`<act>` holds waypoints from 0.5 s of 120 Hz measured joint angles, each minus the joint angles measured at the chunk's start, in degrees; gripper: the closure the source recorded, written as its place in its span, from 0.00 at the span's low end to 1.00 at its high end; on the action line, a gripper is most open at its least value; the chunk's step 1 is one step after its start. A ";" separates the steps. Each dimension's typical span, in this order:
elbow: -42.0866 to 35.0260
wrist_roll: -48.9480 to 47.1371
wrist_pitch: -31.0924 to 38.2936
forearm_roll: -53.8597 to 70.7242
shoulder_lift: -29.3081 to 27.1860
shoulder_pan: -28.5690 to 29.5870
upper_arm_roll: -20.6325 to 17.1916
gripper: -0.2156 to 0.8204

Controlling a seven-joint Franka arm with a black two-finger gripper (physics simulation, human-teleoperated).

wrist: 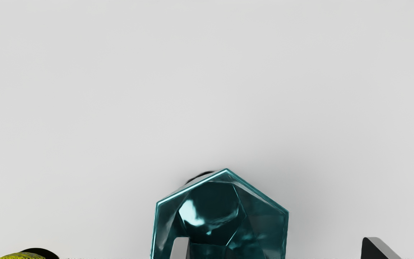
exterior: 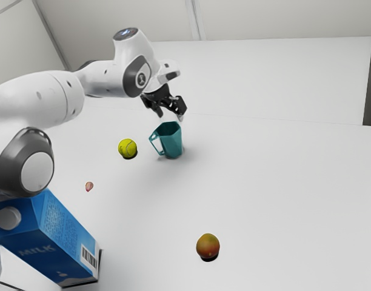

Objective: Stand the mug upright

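Note:
Just above the teal mug (exterior: 171,140), my gripper (exterior: 171,115) points down in the exterior view. The faceted mug stands upright on the table, its mouth facing up and its handle toward the exterior view's left. In the wrist view my gripper (wrist: 274,248) is open, its fingers wide apart. One finger overlaps the inside of the mug (wrist: 210,212); the other is out past the rim, over the table. Whether either finger touches the mug, I cannot tell.
A yellow tennis ball (exterior: 127,148) lies beside the mug on the handle side. Nearer the camera are a small pinkish piece (exterior: 89,187), a blue milk carton (exterior: 49,242) below the arm and a reddish-orange fruit (exterior: 208,246). All are on the white table (exterior: 282,182).

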 joint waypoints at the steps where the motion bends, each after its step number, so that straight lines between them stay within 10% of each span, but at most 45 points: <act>1: 0.00 -0.03 -0.12 0.01 -0.26 -0.03 0.00 0.30; 60: 4.97 -1.47 -25.77 4.39 -22.29 -0.87 -1.05 0.23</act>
